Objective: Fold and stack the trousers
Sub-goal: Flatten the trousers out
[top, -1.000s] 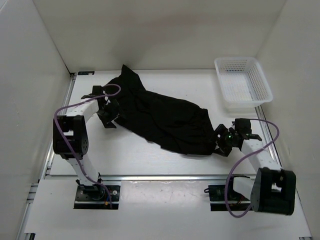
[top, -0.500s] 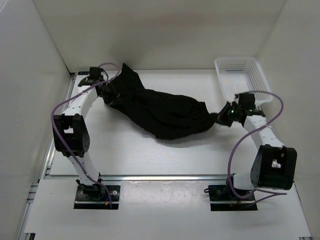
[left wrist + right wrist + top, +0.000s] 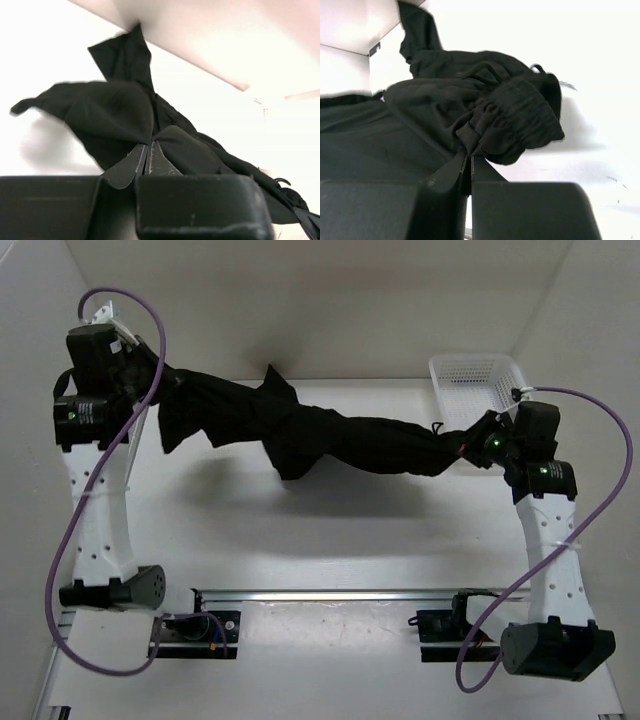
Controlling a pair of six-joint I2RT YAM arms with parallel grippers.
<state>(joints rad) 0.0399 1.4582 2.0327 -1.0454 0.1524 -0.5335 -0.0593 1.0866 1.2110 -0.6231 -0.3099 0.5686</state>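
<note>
The black trousers hang stretched in the air between both arms, above the white table. My left gripper is raised high at the left and shut on one end of the cloth. At the right, my right gripper is shut on the other end, a gathered elastic hem. A loose flap of cloth sags down in the middle. In each wrist view the jaws pinch black fabric with almost no gap.
A white mesh basket stands at the back right corner, just behind the right gripper. White walls close in the table on the left, back and right. The arm bases sit on a rail at the near edge.
Both grippers closed on the ends of the trousers, then rose and pulled apart. The garment, which lay crumpled on the table, now hangs stretched between them.
</note>
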